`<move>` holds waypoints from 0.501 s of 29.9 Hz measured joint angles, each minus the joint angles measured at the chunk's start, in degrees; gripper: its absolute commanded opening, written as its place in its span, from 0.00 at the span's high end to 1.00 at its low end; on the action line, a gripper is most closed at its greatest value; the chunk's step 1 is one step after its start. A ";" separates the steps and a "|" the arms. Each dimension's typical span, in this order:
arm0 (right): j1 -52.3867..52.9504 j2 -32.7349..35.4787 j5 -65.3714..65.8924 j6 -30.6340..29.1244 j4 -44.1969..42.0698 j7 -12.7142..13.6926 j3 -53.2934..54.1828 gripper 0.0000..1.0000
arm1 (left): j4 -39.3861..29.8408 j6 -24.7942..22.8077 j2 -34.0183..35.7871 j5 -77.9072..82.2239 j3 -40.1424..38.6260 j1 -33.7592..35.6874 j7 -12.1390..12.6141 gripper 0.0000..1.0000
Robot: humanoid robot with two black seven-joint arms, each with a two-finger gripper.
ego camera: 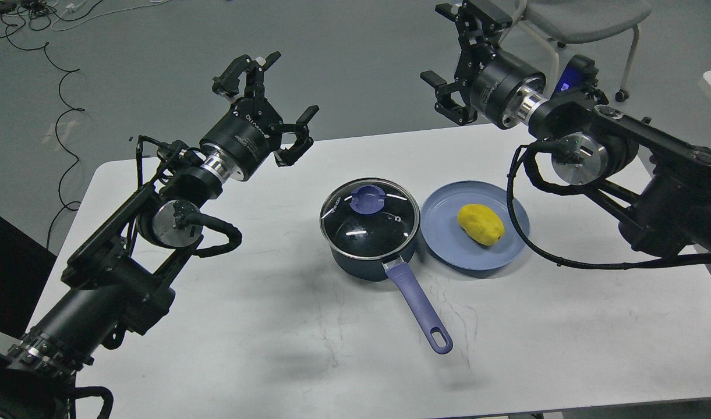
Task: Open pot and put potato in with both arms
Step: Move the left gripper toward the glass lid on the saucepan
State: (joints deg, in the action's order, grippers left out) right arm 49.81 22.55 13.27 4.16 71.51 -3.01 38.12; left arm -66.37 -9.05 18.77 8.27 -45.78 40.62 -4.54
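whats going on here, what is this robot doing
A two-armed robot is set up at a white table and handling nothing yet. Its left gripper and right gripper are both open and raised above the table. The pot sits in the middle with its glass lid still on, handle pointing toward the robot. The potato lies on a light-blue plate just right of the pot. Neither has been touched.
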 measured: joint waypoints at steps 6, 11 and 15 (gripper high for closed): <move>-0.44 1.55 -0.18 -3.03 0.04 1.81 0.61 0.00 | 0.02 0.03 0.32 2.33 0.26 -0.19 0.28 0.02; -0.57 1.41 -0.16 -3.19 -0.12 1.64 0.81 0.00 | 0.00 -0.29 0.14 3.40 -0.22 -0.66 -0.20 0.02; -0.68 1.60 -0.13 -3.21 -0.14 1.60 0.93 0.00 | -0.22 -0.58 0.04 3.39 -0.27 -0.73 -0.04 0.02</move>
State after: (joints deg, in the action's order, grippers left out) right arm 49.13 24.15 13.14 0.95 71.37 -1.41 39.05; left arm -66.59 -9.63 18.81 11.66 -46.06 39.89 -4.58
